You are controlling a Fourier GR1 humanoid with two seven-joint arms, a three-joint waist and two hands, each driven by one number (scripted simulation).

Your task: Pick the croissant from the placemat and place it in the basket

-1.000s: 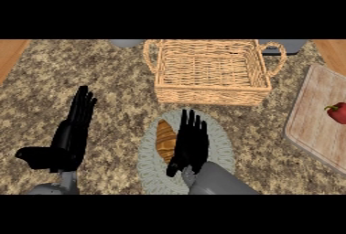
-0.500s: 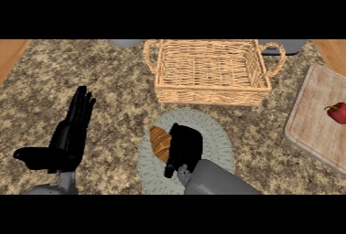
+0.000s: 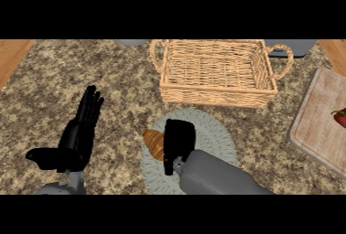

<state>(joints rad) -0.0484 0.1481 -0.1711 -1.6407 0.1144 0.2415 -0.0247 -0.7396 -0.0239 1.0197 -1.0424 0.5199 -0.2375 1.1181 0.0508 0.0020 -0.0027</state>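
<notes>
A golden-brown croissant lies on the pale oval placemat at the counter's lower middle. My right hand covers the croissant's right side, its fingers curled down over it; only the croissant's left part shows. The woven wicker basket with two handles stands just behind the placemat and holds nothing that I can see. At the lower left my left hand rests open, fingers straight and pointing away from me, well apart from the croissant.
A wooden cutting board lies at the right edge with a red fruit on it. Speckled stone counter surrounds the placemat. A grey object sits behind the basket at the back right.
My right hand's fingers, straight a second ago, have curled down onto the croissant, and the forearm has come forward over the placemat. The left hand has barely moved.
</notes>
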